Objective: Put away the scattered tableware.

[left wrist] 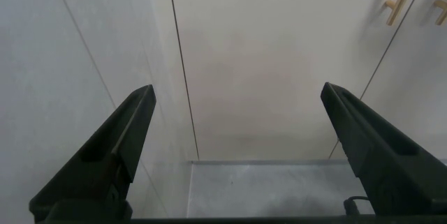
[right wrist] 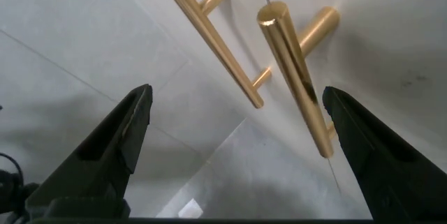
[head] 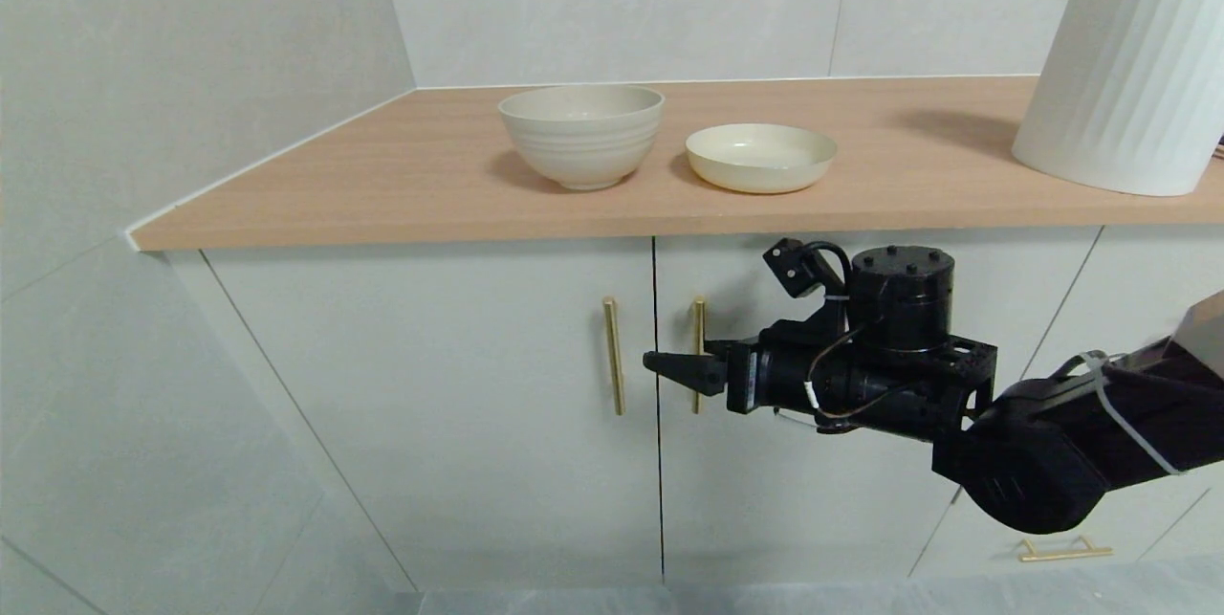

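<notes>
A cream ribbed ceramic bowl [head: 581, 134] stands upright on the light wooden surface [head: 382, 185], towards its back-left corner. Just beside it on the right, apart from it, sits a pale yellow shallow dish [head: 761, 156]. Well to the right on the same surface stands a tall white ribbed cylindrical object [head: 1138, 60].

Below the surface are two white cabinet doors [head: 430, 405], both shut, each with a slim upright brass bar handle: the left door's handle [head: 613, 357] and the right door's handle [head: 699, 328], on either side of the centre seam.

The right hand [head: 674, 369] is held level with these handles and pointed at the doors. Its fingers are spread wide and grip nothing. In the right wrist view the nearer brass bar [right wrist: 297, 77] lies within the gap of the right hand [right wrist: 236, 98], touching neither finger.

The left hand [left wrist: 237, 91] is also spread wide and empty, facing a plain white panel low down near the floor.
</notes>
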